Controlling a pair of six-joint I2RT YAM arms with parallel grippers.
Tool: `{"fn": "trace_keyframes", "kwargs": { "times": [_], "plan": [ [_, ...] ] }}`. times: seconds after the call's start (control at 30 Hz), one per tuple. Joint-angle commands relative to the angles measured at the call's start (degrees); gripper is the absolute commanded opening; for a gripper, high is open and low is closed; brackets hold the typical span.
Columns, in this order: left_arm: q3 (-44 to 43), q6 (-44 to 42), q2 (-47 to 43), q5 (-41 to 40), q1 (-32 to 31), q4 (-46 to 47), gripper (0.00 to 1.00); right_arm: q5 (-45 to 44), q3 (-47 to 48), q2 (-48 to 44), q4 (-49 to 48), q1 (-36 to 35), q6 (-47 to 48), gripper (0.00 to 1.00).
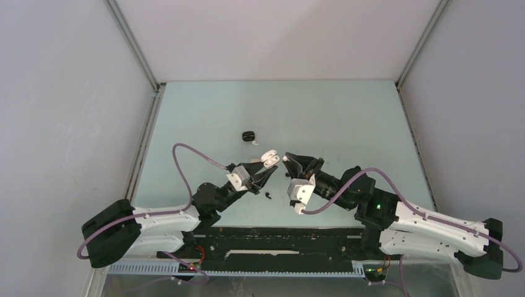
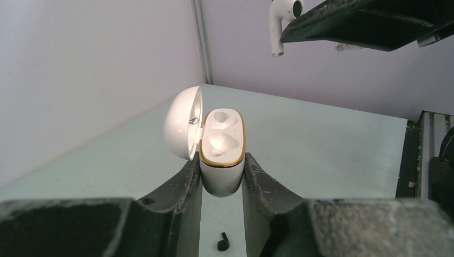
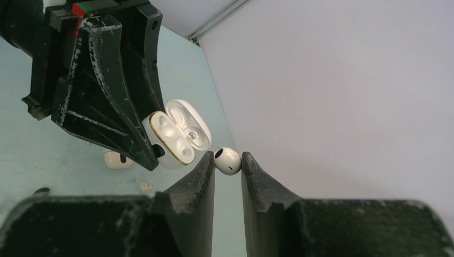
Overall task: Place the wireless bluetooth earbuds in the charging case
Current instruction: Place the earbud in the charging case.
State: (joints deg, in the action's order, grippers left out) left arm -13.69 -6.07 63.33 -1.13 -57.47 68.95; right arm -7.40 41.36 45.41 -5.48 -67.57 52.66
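My left gripper (image 1: 266, 163) is shut on the lower body of a white charging case (image 2: 223, 152) with a gold rim. It holds the case above the table with the lid (image 2: 183, 123) swung open, and both sockets show empty. My right gripper (image 3: 228, 161) is shut on a white earbud (image 3: 227, 160), pinched by its round head at the fingertips. In the left wrist view this earbud (image 2: 280, 21) hangs stem down, above and to the right of the open case, apart from it. A black earbud (image 2: 223, 244) lies on the table below the case.
A black case (image 1: 249, 135) with a small white bud (image 1: 256, 142) beside it lies further back on the table. In the right wrist view a pale rounded object (image 3: 116, 159) and a small pale piece (image 3: 144, 187) rest on the table under the left gripper.
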Motion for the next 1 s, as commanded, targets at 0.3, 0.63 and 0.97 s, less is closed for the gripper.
{"fn": "trace_keyframes", "kwargs": {
  "times": [0.3,0.63,0.97],
  "plan": [
    [0.9,-2.8,-0.8,-0.8,-1.2,4.9,0.01,0.9,-0.5,3.2,-8.0,-0.9,-0.6,0.0],
    [1.1,-3.5,-1.4,-1.0,-2.0,4.9,0.01,0.4,-0.5,4.7,-8.2,-0.8,-1.3,0.0],
    [1.4,-4.0,-2.6,-1.4,-2.6,3.8,0.01,0.1,-0.5,6.1,-7.6,-0.2,-1.5,0.0]
  ]
}}
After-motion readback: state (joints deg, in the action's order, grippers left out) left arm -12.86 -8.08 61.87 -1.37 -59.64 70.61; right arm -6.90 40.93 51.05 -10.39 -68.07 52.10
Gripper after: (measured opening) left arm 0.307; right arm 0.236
